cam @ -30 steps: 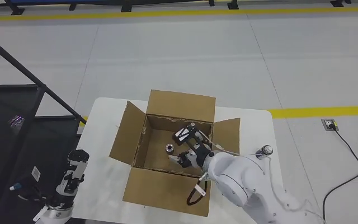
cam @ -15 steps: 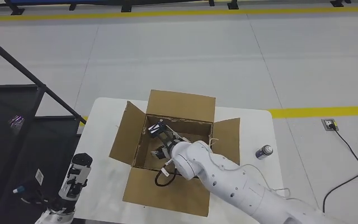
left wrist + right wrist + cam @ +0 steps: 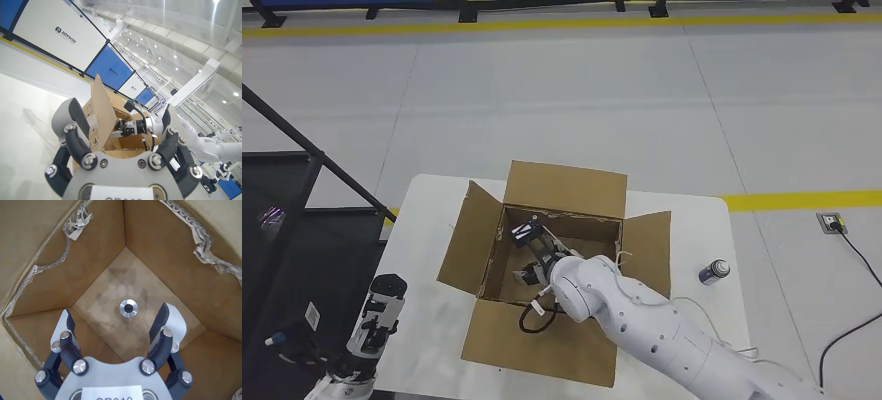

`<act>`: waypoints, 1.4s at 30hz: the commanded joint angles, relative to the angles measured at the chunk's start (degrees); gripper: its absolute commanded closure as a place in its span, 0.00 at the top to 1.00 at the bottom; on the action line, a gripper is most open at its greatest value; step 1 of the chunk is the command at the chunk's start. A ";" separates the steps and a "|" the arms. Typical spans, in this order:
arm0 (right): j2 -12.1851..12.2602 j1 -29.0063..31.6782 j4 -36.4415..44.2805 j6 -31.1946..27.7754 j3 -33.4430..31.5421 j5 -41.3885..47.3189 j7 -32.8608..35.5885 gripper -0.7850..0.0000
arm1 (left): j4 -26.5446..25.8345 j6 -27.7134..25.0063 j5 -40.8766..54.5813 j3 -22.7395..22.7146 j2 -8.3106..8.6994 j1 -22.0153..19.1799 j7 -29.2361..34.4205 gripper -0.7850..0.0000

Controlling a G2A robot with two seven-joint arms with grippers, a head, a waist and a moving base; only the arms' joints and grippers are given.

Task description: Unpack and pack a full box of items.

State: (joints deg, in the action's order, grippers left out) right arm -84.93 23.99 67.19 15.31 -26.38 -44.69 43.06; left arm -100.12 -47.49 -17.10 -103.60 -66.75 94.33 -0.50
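The open cardboard box stands mid-table with its flaps spread. My right gripper is down inside it, near the left wall. In the right wrist view this gripper is open just above a small silver round-topped item, which stands upright on the box floor near its middle. My left gripper is open and holds nothing. It sits low at the table's front left, facing the box, with the right gripper seen beyond it.
A small dark spray can stands on the white table to the right of the box. The inner edges of the box are torn. A black frame stands left of the table.
My right arm swung from the right half of the box to the left half, then stayed nearly still. The left arm shifted slightly.
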 commanded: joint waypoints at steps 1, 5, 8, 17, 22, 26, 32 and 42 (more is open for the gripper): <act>-1.20 -0.90 -3.51 0.51 0.41 0.76 0.37 1.00 | 0.00 0.00 0.00 0.00 0.00 0.00 0.00 1.00; -4.29 -3.03 -11.14 0.85 1.55 2.83 0.27 1.00 | 0.00 0.00 0.00 0.00 0.00 0.00 0.00 1.00; -6.75 -4.44 -17.27 -0.76 2.43 4.64 -0.39 1.00 | 0.00 0.00 0.00 0.00 0.00 0.00 0.00 1.00; -12.97 -7.08 -29.07 -4.12 4.26 6.61 -2.18 0.34 | 0.00 0.00 0.00 0.00 0.00 0.00 0.00 1.00; -15.01 -7.58 -32.80 -4.86 4.46 6.45 -1.62 0.08 | 0.00 0.00 0.00 0.00 0.00 0.00 0.00 1.00; -16.12 -7.94 -35.37 -5.41 4.08 6.32 -1.85 0.00 | 0.00 0.00 0.00 0.00 0.00 0.00 0.00 1.00; -16.96 -8.23 -35.19 -3.53 3.56 4.23 -3.14 0.00 | 0.00 0.00 0.00 0.00 0.00 0.00 0.00 1.00; -13.33 -4.66 -15.29 11.03 1.66 -8.73 1.23 0.00 | 0.00 0.00 0.00 0.00 0.00 0.00 0.00 1.00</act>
State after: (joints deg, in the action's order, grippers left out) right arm -99.05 18.50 48.15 24.18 -24.28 -51.24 43.30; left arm -100.12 -47.49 -17.10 -103.60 -66.75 94.33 -0.50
